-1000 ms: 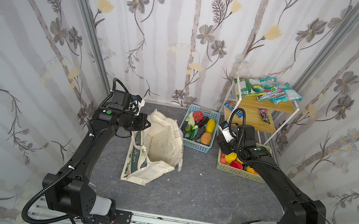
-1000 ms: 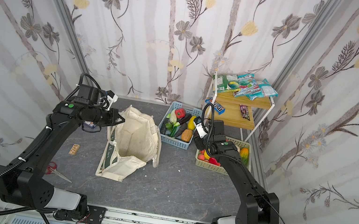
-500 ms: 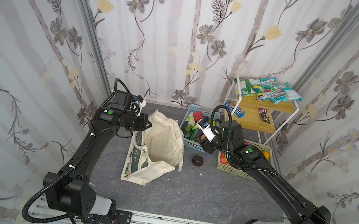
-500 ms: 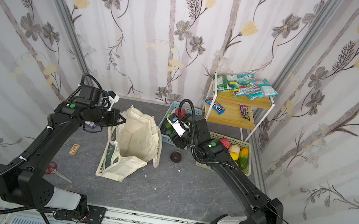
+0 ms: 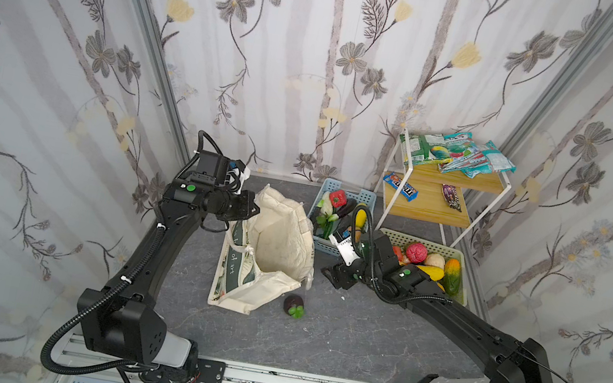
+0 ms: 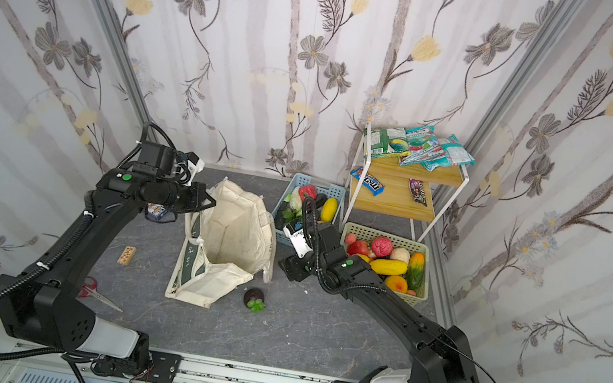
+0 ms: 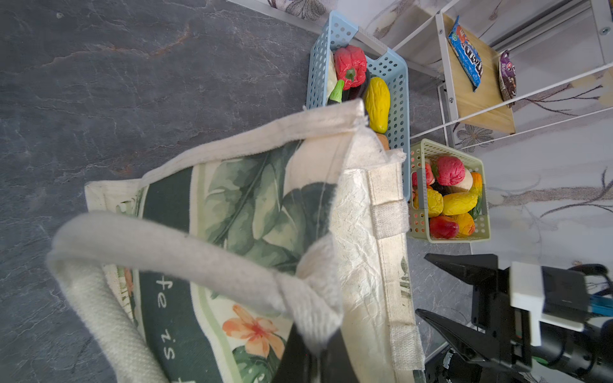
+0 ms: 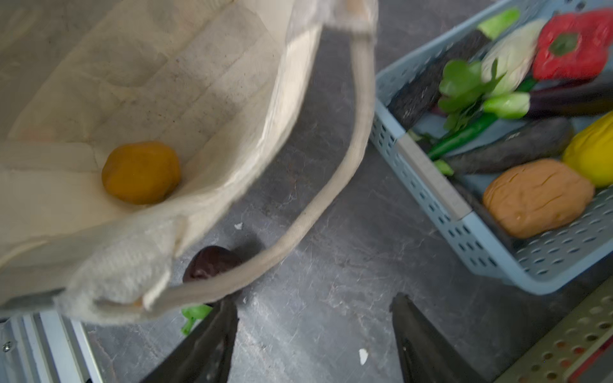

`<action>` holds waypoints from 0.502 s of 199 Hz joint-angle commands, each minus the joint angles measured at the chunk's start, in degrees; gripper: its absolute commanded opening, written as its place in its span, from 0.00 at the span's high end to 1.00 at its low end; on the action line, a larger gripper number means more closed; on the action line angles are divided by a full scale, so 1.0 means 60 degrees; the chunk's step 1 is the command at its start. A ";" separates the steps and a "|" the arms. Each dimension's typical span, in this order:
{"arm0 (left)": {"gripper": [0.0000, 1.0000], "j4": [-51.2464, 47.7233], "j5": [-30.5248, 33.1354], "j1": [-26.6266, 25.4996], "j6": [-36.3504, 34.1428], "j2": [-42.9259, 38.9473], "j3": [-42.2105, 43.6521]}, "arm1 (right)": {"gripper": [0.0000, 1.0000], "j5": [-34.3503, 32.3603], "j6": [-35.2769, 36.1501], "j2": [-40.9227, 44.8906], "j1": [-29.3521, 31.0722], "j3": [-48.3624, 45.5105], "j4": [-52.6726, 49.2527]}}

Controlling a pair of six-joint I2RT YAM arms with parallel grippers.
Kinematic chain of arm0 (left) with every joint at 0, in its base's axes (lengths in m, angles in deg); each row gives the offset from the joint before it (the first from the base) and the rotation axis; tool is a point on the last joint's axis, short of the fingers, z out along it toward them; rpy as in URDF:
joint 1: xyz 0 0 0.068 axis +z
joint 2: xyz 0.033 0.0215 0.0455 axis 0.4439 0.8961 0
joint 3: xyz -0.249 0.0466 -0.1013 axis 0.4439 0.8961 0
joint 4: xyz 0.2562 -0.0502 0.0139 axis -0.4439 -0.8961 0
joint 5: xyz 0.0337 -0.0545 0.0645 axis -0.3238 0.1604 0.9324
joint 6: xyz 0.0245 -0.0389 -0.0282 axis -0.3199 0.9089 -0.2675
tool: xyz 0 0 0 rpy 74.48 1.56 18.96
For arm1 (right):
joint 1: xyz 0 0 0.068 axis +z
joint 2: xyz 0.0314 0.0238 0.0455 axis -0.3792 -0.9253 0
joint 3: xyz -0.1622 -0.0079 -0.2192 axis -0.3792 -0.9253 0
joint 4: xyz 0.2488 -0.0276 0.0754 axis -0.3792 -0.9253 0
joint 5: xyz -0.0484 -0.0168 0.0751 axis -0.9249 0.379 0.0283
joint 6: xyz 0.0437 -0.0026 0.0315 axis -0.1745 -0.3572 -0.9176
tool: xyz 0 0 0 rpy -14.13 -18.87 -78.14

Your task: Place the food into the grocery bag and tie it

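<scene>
- The grocery bag (image 5: pixel 280 238) stands open in the middle of the worktop (image 5: pixel 356 336). The left claw (image 5: pixel 249 208) is pinched tight on its cloth edge at the bag's 10 o'clock, holding the mouth up.
- Done so far: one orange fruit (image 8: pixel 141 172) lies inside, seen in the right wrist view.
- A dark fruit (image 5: pixel 294 305) with a green leaf lies on the worktop outside the bag, at its 5 o'clock.
- The right claw (image 5: pixel 333 275), jaws apart and empty, hangs at the bag's 3 o'clock.
- Left to do, I judge:
  - bag that dark fruit;
  - add more food from the blue basket (image 5: pixel 367 196) at 1 o'clock and the pale yellow basket (image 5: pixel 430 245) at 3 o'clock;
  - tie the handles.
- Writing: the bag's green band shows "of art" in a top view and "fe is" in the left wrist view. A blue packet (image 7: pixel 464 54) on the shelf (image 5: pixel 431 213) seems to read "m&m's". The other packets are too small to read.
</scene>
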 commanded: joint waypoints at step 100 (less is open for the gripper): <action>1.00 0.0408 0.0625 0.0007 0.0850 -0.0221 0.0364 | 0.16 0.2535 -0.1175 0.2613 0.0780 -0.4171 0.4584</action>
